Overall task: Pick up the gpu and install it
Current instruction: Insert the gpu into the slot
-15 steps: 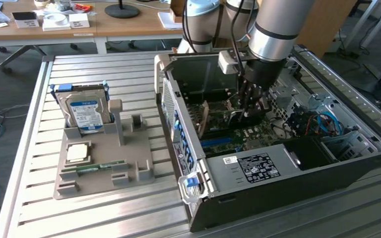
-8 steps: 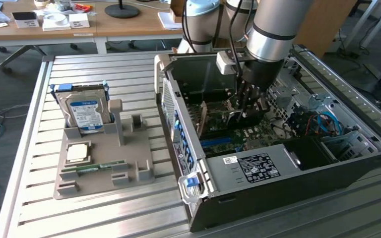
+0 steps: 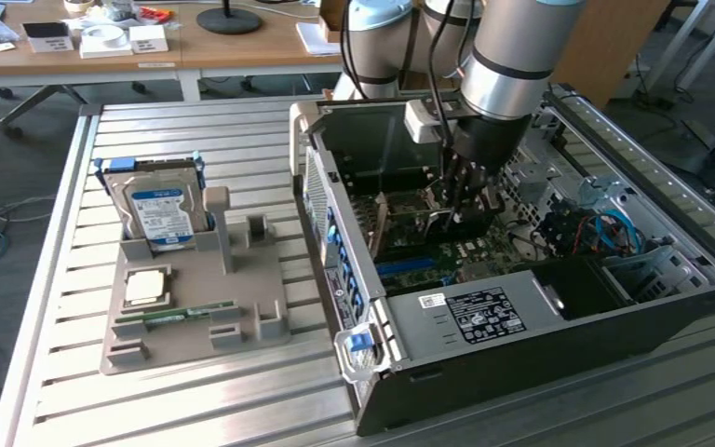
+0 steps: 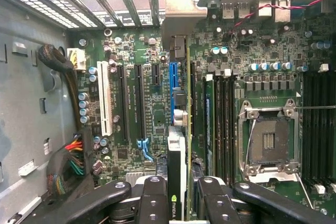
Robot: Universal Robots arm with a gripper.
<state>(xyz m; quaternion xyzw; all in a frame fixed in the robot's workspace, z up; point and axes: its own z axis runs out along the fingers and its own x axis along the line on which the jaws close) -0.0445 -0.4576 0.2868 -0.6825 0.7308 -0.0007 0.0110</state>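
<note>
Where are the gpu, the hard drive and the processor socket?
gpu (image 4: pixel 177 174): wrist view, on its pale edge facing the camera.
hard drive (image 3: pixel 163 212): exterior view, on its blue-white label.
processor socket (image 4: pixel 268 140): wrist view, on the middle contact patch.

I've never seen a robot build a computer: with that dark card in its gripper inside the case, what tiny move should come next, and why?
Probably ease straight down, gripper kept shut: the thin dark green-black expansion card with silvery bracket stands edge-on over the green motherboard, beside the long blue slot. Whether it is seated I cannot tell.
</note>
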